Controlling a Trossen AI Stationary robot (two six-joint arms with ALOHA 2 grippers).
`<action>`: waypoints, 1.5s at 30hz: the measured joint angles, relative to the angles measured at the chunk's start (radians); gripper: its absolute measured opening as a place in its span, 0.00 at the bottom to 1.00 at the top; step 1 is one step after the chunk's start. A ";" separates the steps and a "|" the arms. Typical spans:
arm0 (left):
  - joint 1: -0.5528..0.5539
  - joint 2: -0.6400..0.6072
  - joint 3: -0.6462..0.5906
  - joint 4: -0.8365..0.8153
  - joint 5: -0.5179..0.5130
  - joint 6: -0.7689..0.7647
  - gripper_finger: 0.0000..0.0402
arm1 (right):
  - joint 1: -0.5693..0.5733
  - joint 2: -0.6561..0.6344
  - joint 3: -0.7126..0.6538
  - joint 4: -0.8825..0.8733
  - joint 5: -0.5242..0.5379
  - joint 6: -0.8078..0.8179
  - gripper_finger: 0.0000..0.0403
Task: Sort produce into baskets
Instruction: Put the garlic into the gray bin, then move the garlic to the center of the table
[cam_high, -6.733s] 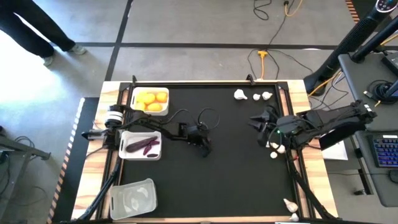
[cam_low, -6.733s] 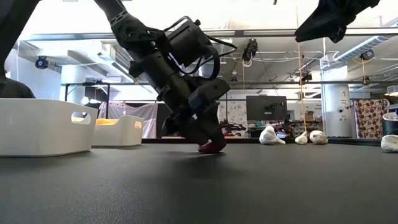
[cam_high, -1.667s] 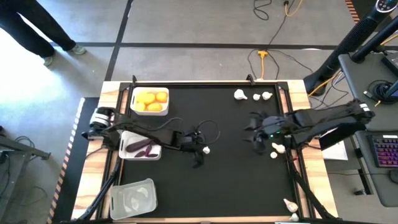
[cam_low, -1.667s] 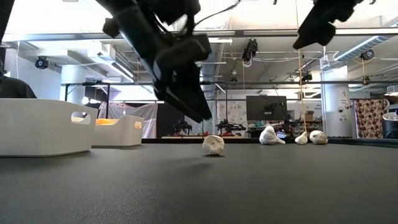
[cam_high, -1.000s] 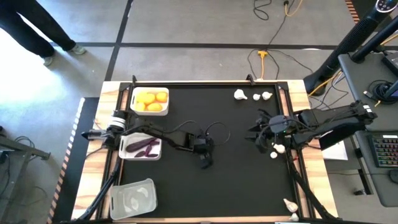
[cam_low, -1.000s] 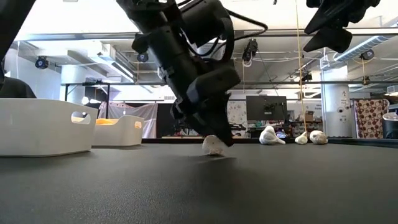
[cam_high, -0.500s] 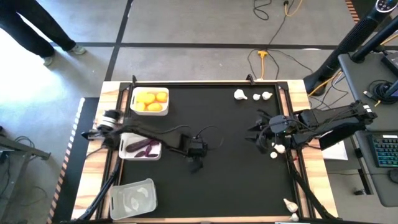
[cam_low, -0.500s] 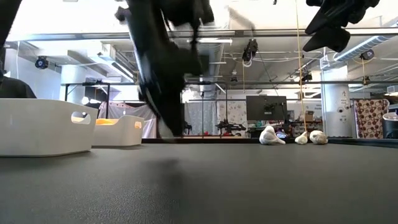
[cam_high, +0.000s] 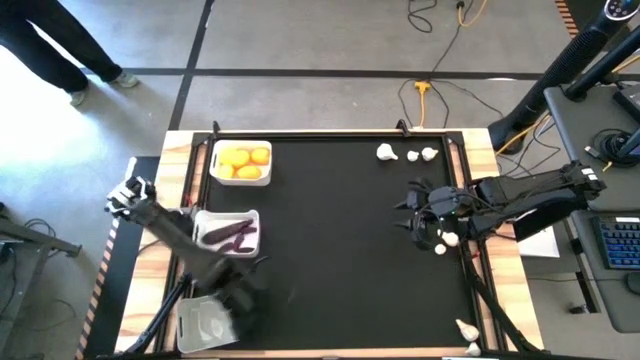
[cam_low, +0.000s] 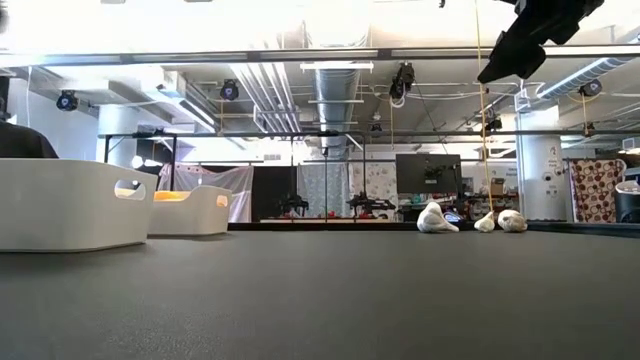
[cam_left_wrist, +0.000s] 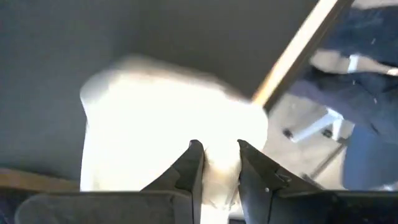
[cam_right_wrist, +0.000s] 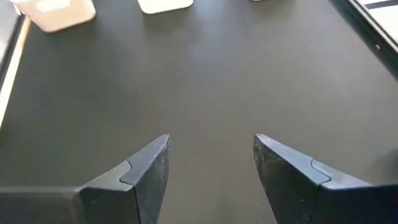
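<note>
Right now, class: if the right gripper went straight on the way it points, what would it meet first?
The right gripper, jaws open, looks across bare black mat; nothing lies close ahead. Farthest along stand the white baskets, though depth is hard to judge.

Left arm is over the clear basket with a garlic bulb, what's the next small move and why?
Probably open the left end effector: its fingers pinch a white garlic bulb directly above the clear basket, which already holds similar white bulbs, so releasing should drop it in.
</note>
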 joint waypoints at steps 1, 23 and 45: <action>-0.031 -0.006 -0.015 0.004 0.024 -0.061 0.14 | 0.000 0.007 0.000 0.000 0.000 0.000 0.54; -0.289 -0.035 -0.324 0.169 0.038 -0.388 0.60 | 0.000 0.078 0.247 -0.413 -0.007 0.216 0.54; -0.153 -0.357 -0.233 0.060 -0.961 -0.370 0.75 | 0.000 0.371 0.264 -0.614 -0.235 0.438 0.54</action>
